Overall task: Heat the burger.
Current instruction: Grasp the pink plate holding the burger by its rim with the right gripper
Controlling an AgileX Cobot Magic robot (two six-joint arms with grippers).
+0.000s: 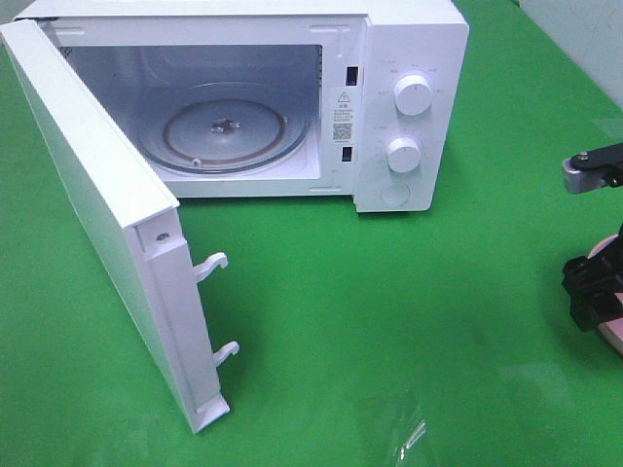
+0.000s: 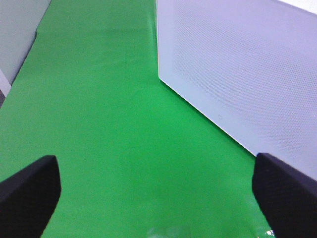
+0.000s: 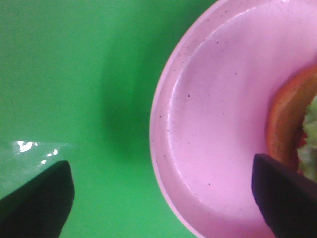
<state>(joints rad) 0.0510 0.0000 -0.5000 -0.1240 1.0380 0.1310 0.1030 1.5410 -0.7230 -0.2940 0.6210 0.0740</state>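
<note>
The burger (image 3: 290, 116) shows only in the right wrist view, as an orange-brown bun edge with a bit of green lettuce, lying on a pink plate (image 3: 218, 114). My right gripper (image 3: 161, 203) hovers over the plate's rim, jaws wide open and empty, one fingertip (image 3: 282, 198) close to the burger. At the right edge of the exterior view, the right gripper (image 1: 594, 290) stands above a sliver of the plate (image 1: 613, 336). My left gripper (image 2: 158, 198) is open and empty above the green cloth, beside the microwave door (image 2: 247, 74).
The white microwave (image 1: 409, 107) stands at the back with its door (image 1: 107, 224) swung wide toward the front left. A bare glass turntable (image 1: 224, 131) lies inside. A scrap of clear film (image 1: 414, 438) rests on the green cloth near the front.
</note>
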